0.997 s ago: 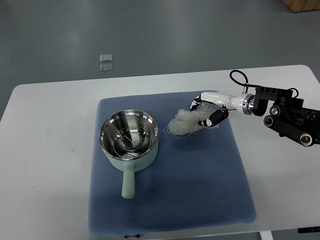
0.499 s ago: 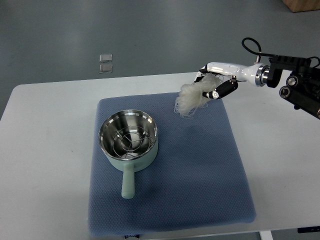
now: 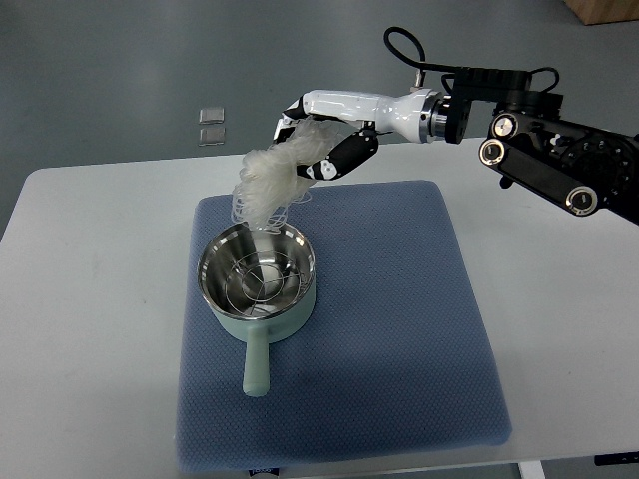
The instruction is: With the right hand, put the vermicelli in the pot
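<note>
A pale translucent bundle of vermicelli hangs in the air, its loose strands trailing down to the far rim of the pot. My right hand is shut on the bundle's upper end, its white and black fingers wrapped around it, with the arm reaching in from the right edge. The pot is mint green outside and steel inside, with a wire rack in its bottom and a handle pointing toward the near edge. It stands on the left half of the blue mat. My left arm does not show.
The blue mat lies on a white table. Two small clear squares lie on the grey floor beyond the table's far edge. A brown box corner shows at the top right.
My right hand lifted the vermicelli off the mat and carried it left, from the mat's far right area to just above the pot's far rim.
</note>
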Robot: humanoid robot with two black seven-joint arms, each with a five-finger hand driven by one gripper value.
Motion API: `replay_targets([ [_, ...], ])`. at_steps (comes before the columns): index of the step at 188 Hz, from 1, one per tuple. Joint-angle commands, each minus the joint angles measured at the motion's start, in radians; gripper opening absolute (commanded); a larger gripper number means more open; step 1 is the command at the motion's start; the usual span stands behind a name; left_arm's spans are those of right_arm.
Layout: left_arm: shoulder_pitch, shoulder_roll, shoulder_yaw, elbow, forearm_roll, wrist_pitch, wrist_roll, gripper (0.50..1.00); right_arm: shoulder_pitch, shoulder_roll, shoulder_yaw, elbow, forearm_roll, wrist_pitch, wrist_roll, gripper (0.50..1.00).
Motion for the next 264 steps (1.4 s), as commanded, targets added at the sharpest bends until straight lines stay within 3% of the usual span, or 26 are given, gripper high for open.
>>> replay_targets([
  [1, 0.0, 0.0, 0.0, 0.0, 0.0, 0.0, 0.0, 1.0, -0.013, 0.052, -0.018, 0.0, -0.008, -0.001, -0.001, 0.5],
  [27, 0.0, 0.0, 0.0, 0.0, 0.0, 0.0, 0.0, 1.0, -0.062, 0.063, -0.047, 0.0, -0.011, -0.011, 0.001, 0.5],
  [29, 0.0, 0.0, 0.0, 0.0, 0.0, 0.0, 0.0, 1.0, -0.066, 0.063, -0.047, 0.0, -0.011, -0.013, 0.001, 0.517],
  [30, 0.0, 0.0, 0.0, 0.0, 0.0, 0.0, 0.0, 1.0, -0.07, 0.063, -0.046, -0.001, -0.011, -0.014, 0.001, 0.584],
  [31, 0.0, 0.0, 0.0, 0.0, 0.0, 0.0, 0.0, 1.0, -0.07, 0.063, -0.046, -0.001, -0.011, -0.014, 0.001, 0.584],
  [32, 0.0, 0.0, 0.0, 0.0, 0.0, 0.0, 0.0, 1.0, -0.074, 0.063, -0.046, -0.001, -0.011, -0.014, 0.001, 0.653],
  [33, 0.0, 0.0, 0.0, 0.0, 0.0, 0.0, 0.0, 1.0, -0.074, 0.063, -0.046, -0.001, -0.011, -0.014, 0.001, 0.654],
  [34, 0.0, 0.0, 0.0, 0.0, 0.0, 0.0, 0.0, 1.0, -0.077, 0.065, -0.044, -0.001, -0.011, -0.017, 0.002, 0.723],
  [35, 0.0, 0.0, 0.0, 0.0, 0.0, 0.0, 0.0, 1.0, -0.077, 0.065, -0.044, -0.001, -0.011, -0.017, 0.002, 0.723],
  [36, 0.0, 0.0, 0.0, 0.0, 0.0, 0.0, 0.0, 1.0, -0.082, 0.065, -0.042, -0.001, -0.008, -0.02, 0.001, 0.788],
  [37, 0.0, 0.0, 0.0, 0.0, 0.0, 0.0, 0.0, 1.0, -0.082, 0.065, -0.042, -0.001, -0.008, -0.021, 0.001, 0.789],
  [38, 0.0, 0.0, 0.0, 0.0, 0.0, 0.0, 0.0, 1.0, -0.086, 0.063, -0.042, -0.001, -0.008, -0.022, 0.002, 0.839],
  [40, 0.0, 0.0, 0.0, 0.0, 0.0, 0.0, 0.0, 1.0, -0.086, 0.063, -0.042, -0.001, -0.008, -0.022, 0.002, 0.84],
  [41, 0.0, 0.0, 0.0, 0.0, 0.0, 0.0, 0.0, 1.0, -0.089, 0.062, -0.042, -0.001, -0.007, -0.025, 0.002, 0.878],
  [43, 0.0, 0.0, 0.0, 0.0, 0.0, 0.0, 0.0, 1.0, -0.094, 0.062, -0.042, -0.001, -0.007, -0.027, 0.002, 0.893],
  [51, 0.0, 0.0, 0.0, 0.0, 0.0, 0.0, 0.0, 1.0, -0.108, 0.062, -0.046, -0.003, -0.007, -0.031, 0.002, 0.909],
  [99, 0.0, 0.0, 0.0, 0.0, 0.0, 0.0, 0.0, 1.0, -0.123, 0.026, 0.037, -0.006, 0.053, -0.001, 0.001, 0.924],
  [114, 0.0, 0.0, 0.0, 0.0, 0.0, 0.0, 0.0, 1.0, -0.12, -0.007, 0.105, -0.018, 0.157, 0.07, -0.014, 0.924],
  [124, 0.0, 0.0, 0.0, 0.0, 0.0, 0.0, 0.0, 1.0, -0.117, -0.046, 0.143, -0.047, 0.265, 0.15, -0.063, 0.924],
  [143, 0.0, 0.0, 0.0, 0.0, 0.0, 0.0, 0.0, 1.0, -0.125, -0.081, 0.168, -0.126, 0.429, 0.21, -0.129, 0.924],
  [177, 0.0, 0.0, 0.0, 0.0, 0.0, 0.0, 0.0, 1.0, -0.194, -0.075, 0.166, -0.297, 0.708, 0.219, -0.162, 0.924],
  [198, 0.0, 0.0, 0.0, 0.0, 0.0, 0.0, 0.0, 1.0, -0.234, -0.064, 0.165, -0.365, 0.95, 0.211, -0.228, 0.924],
  [223, 0.0, 0.0, 0.0, 0.0, 0.0, 0.0, 0.0, 1.0, -0.267, -0.061, 0.163, -0.393, 1.141, 0.207, -0.246, 0.926],
  [264, 0.0, 0.0, 0.0, 0.0, 0.0, 0.0, 0.0, 1.0, -0.3, -0.06, 0.165, -0.393, 1.162, 0.219, -0.235, 0.926],
])
